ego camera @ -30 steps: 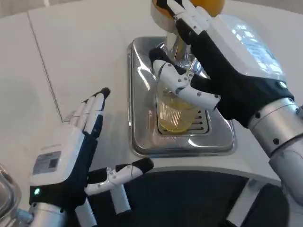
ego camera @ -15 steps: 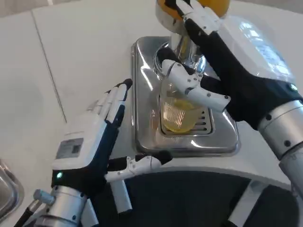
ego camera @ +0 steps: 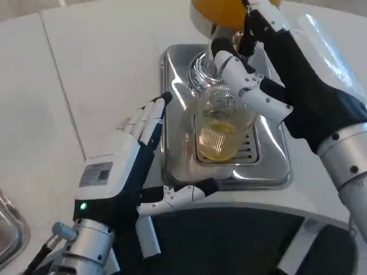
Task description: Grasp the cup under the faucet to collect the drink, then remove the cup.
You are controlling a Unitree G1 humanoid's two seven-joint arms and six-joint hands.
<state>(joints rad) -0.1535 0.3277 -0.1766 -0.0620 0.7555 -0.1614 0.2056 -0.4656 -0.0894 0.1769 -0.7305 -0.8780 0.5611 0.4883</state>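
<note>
Left robot hand (ego camera: 123, 172) advanced, open; right robot hand (ego camera: 269, 86) at dispenser tap above ribbed clear cup (ego camera: 219, 129), yellow drink inside.

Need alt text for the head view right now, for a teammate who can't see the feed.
A clear cup holding some yellow drink stands on a shiny metal drip tray under the faucet of a dispenser. The right hand reaches in at the faucet, fingers above the cup. The left hand hovers open beside the tray's left edge, fingers pointing toward the cup, on a white table.
</note>
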